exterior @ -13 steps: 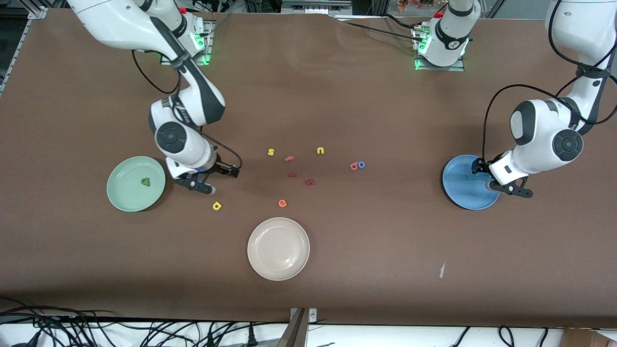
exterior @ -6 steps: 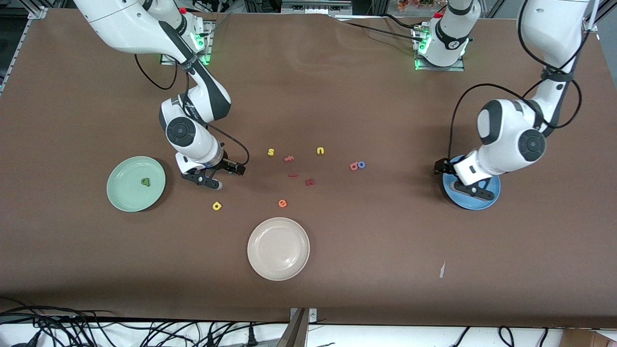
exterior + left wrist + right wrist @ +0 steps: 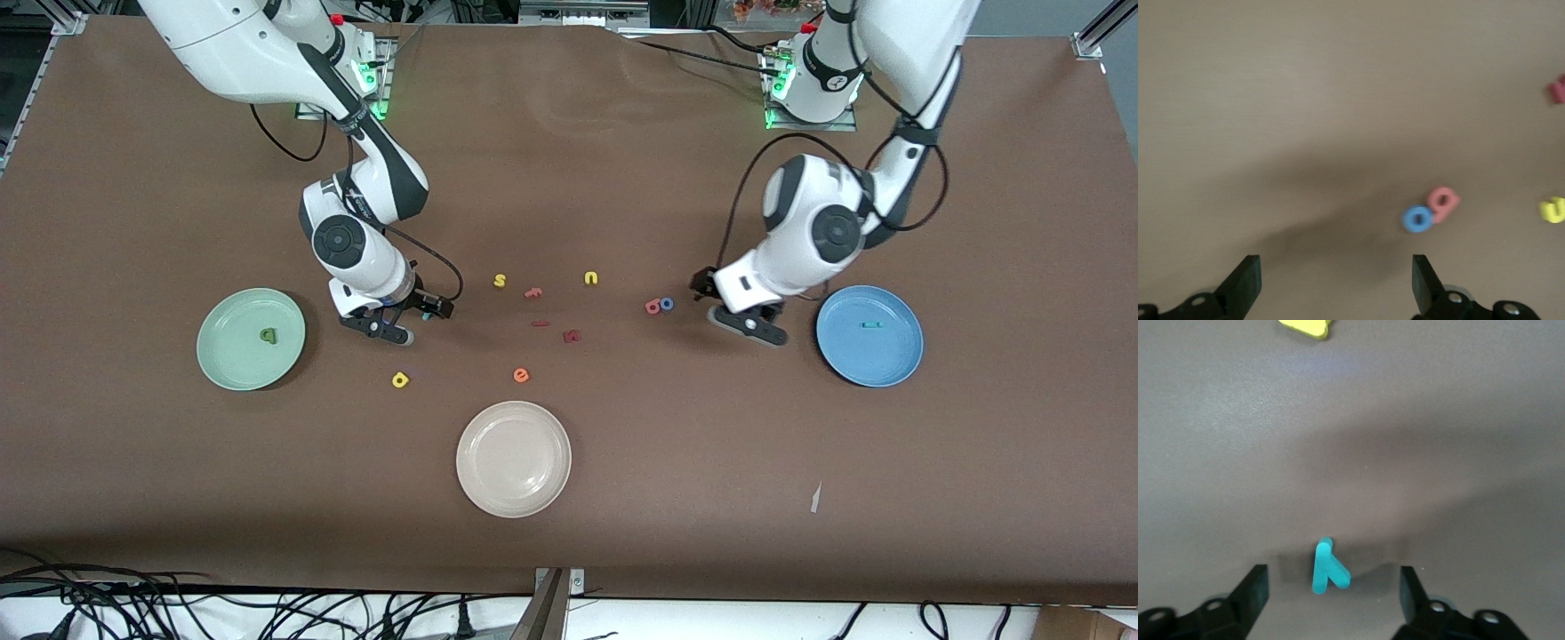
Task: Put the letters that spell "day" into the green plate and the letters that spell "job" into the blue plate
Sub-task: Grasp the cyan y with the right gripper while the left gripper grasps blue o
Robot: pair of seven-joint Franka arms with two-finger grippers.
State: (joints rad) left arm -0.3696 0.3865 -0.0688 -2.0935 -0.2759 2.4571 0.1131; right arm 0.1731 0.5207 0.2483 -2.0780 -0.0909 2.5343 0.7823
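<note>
- My right pincer (image 3: 391,329) is low over the table beside the green plate (image 3: 222,360), its fingers apart on either side of the teal "y" (image 3: 1328,567), which lies flat and ungripped
- My left pincer (image 3: 749,325) hangs open and empty between the blue plate (image 3: 889,364) and the touching pink-red "b" (image 3: 653,307) and blue "o" (image 3: 667,304)
- The dark green letter (image 3: 267,336) lies in the green plate and the teal "j" (image 3: 871,325) in the blue plate
- The yellow looped letter (image 3: 400,380) waits on the table
- I judge the step in hand to be grasping the "y": close squarely, lift, then carry it to the green plate
- My left pincer next needs centring over the "o" or the "b"
</note>
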